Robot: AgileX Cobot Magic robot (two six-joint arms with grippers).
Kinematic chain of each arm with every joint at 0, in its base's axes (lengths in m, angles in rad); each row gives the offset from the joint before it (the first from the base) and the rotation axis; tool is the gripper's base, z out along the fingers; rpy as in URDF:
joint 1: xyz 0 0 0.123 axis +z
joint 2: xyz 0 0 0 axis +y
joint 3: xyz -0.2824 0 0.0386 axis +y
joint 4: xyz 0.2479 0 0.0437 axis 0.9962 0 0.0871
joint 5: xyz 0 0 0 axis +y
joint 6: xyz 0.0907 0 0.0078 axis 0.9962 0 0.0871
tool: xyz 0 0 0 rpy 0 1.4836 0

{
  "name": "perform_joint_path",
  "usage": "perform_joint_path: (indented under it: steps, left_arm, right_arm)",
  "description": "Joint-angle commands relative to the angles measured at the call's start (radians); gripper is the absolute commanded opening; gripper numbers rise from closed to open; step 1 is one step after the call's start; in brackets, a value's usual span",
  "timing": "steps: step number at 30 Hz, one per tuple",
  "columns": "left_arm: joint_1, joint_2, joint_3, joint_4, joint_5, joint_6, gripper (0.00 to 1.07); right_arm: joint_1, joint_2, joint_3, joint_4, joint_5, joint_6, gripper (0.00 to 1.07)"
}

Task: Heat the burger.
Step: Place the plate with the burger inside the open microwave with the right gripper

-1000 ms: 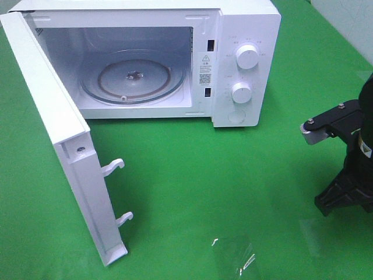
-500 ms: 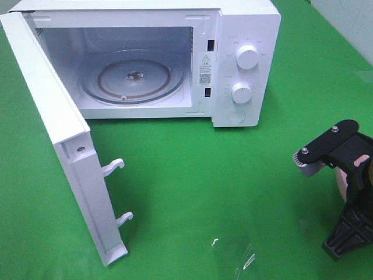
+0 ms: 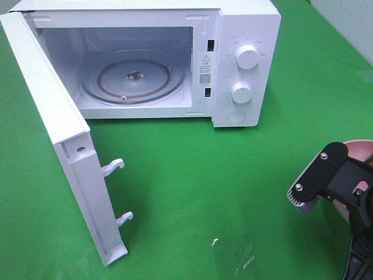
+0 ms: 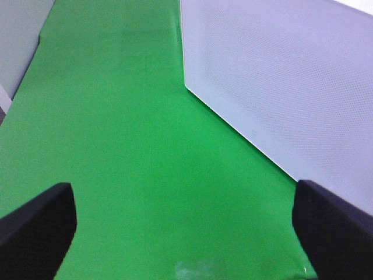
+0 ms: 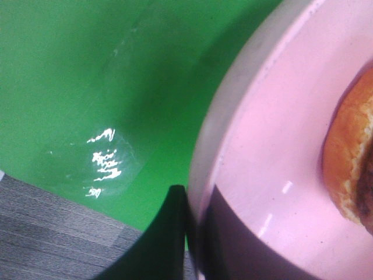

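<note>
The burger (image 5: 352,169) shows only as a golden-brown bun edge on a pink plate (image 5: 280,146) in the right wrist view. My right gripper (image 5: 195,216) is shut on the plate's rim, one black finger under it and one on top. In the exterior high view a sliver of the pink plate (image 3: 358,146) peeks out behind the right arm (image 3: 332,181) at the front right, and the burger is hidden there. My left gripper (image 4: 186,233) is open over bare green cloth with nothing between its fingers, and it is outside the exterior high view.
A white microwave (image 3: 245,35) stands at the back with its door (image 3: 52,134) swung wide open toward the front left. Its glass turntable (image 3: 134,76) is bare. The door's outer face (image 4: 280,81) is close beside my left gripper. Green cloth covers the table.
The right arm has moved toward the table's front right corner and tilted. The pink plate's edge now shows behind it. The left gripper and the microwave are unchanged.
</note>
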Motion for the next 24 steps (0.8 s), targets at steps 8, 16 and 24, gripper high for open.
perform_joint_path:
  steps: [8,16,24]
  left_arm:
    - [0.003,-0.016,0.002,-0.009,0.003,-0.008,0.93]
    - [0.003,-0.016,0.002,-0.009,0.003,-0.008,0.93]
    - [0.003,-0.016,0.002,-0.009,0.003,-0.008,0.93]
  right_arm:
    - [0.095,-0.009,0.002,-0.147,0.049,0.026,0.00]
    - [0.099,-0.009,0.002,-0.211,0.045,0.015,0.00]
    - [0.099,-0.009,0.000,-0.296,0.036,0.015,0.00]
